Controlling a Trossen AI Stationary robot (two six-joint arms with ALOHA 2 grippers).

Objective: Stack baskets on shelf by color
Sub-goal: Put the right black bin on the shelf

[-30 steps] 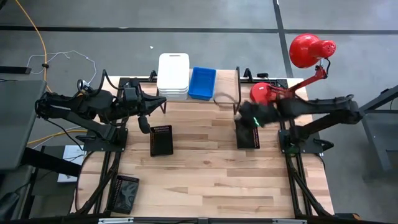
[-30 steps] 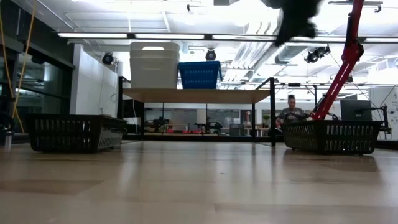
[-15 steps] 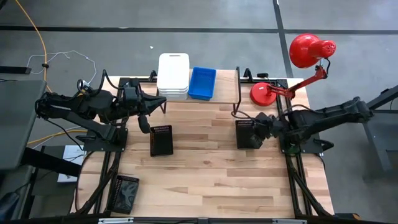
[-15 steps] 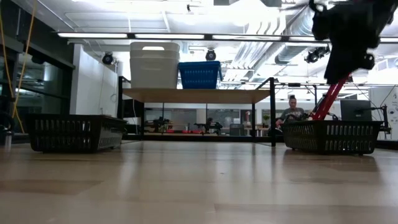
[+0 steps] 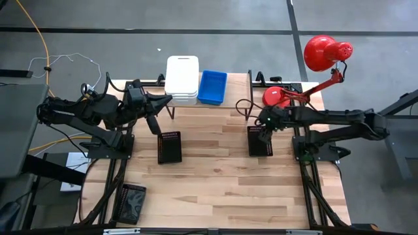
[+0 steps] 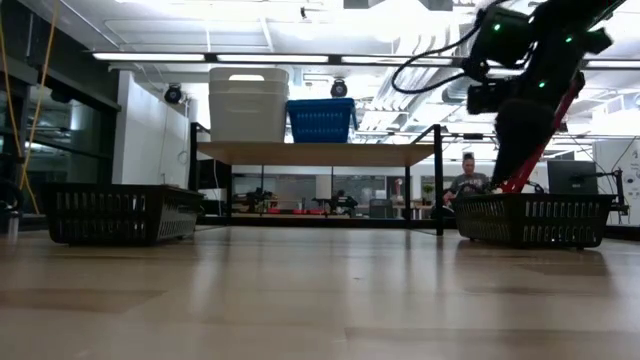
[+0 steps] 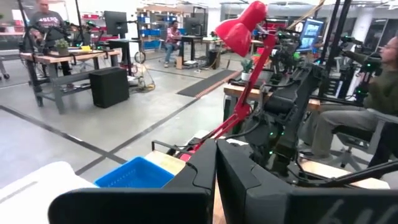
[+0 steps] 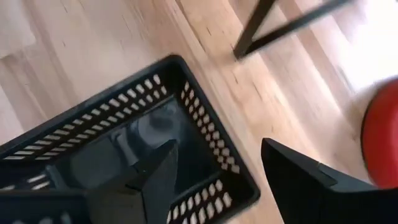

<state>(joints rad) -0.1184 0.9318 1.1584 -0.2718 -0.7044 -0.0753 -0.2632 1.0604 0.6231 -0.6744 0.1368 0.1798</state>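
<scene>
Item: right-hand black basket (image 5: 259, 141). Black slotted mesh, standing on the desk (image 5: 215, 176) on its right side, near the shelf's right legs. Long axis runs front to back of the desk, away from the shelf.

Item: right gripper (image 5: 264, 125). Poised over the far end of this basket, the end nearer the shelf. Fingers (image 8: 305, 180) spread wide, pinching nothing. In the right wrist view they straddle the short wall at that end: one finger over the interior, the other outside over bare desk. The basket lies directly below the fingers, so the coming move likely turns on a straight descent onto that wall. This arm is clearly the nearer one.

Item: left-hand black basket (image 5: 169, 147). Same type, same orientation, on the desk's left side, well below the left gripper (image 5: 153, 128), whose fingers are pressed together and hold nothing.

Item: shelf (image 5: 238, 88). Wooden plank at the desk's far edge; carries a white basket stack (image 5: 181, 78) and a blue basket (image 5: 212, 87) side by side. Its right portion is bare.

Item: red desk lamp (image 5: 307, 72), at the desk's far right corner.

Markings: no brand, label or legible writing on any basket or on the shelf.
</scene>
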